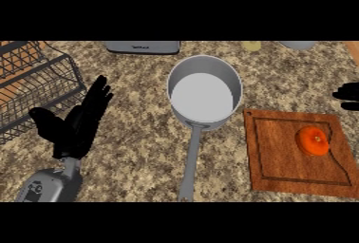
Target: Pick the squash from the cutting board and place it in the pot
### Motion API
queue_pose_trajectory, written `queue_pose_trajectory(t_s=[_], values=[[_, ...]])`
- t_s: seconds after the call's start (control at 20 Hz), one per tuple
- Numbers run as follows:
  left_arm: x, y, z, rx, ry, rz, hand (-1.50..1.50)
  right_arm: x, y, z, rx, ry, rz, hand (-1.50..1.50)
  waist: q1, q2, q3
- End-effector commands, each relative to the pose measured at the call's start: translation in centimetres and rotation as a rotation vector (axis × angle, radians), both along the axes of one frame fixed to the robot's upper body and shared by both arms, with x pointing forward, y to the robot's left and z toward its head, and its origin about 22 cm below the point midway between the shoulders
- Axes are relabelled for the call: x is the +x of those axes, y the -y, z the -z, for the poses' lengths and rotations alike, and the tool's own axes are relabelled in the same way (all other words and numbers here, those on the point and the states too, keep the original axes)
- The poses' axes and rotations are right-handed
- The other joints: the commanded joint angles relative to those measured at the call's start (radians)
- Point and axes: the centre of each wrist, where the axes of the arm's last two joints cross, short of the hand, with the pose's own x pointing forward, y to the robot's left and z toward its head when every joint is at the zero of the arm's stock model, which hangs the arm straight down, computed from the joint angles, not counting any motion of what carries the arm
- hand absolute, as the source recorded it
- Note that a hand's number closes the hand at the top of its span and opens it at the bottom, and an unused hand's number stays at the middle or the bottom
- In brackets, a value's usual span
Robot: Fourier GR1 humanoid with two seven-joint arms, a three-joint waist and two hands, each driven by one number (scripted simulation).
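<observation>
At the left edge of the frame a black wire rack [32,90] stands on the counter [133,156]. Just to its right, at centre left, the left hand [79,121] rests with fingers straight and apart, holding nothing.

At centre the pot [204,93] sits upright and holds nothing; its long handle [190,163] runs toward the lower edge of the frame.

At lower right lies the cutting board [298,154]. The squash [313,141] rests on its upper right part, well apart from the pot. It appears as an orange oval with its long axis running roughly top to bottom; a small pale mark, possibly the stem, faces upward.

At the right edge only dark fingers of the right hand [346,95] show, above the board; their state cannot be determined.

Risks, as judged: the rounded squash may roll off the board if nudged sideways, and a carry path kept too low may strike the pot rim.
</observation>
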Motion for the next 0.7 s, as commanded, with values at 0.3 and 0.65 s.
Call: queue_pose_trajectory(t_s=[0.3, 0.65], values=[[0.2, 0.4, 0.0, 0.01, -0.005, -0.011, 0.0, 1.5, 2.4, 6.2, -0.169, -0.121, -0.149, -1.5, -0.007, -0.004, -0.001], [-0.1, -0.1, -1.1, 0.005, -0.002, -0.049, 0.0, 3.2, 2.7, 6.8, -0.113, -0.102, -0.129, -1.5, -0.029, -0.011, -0.002]])
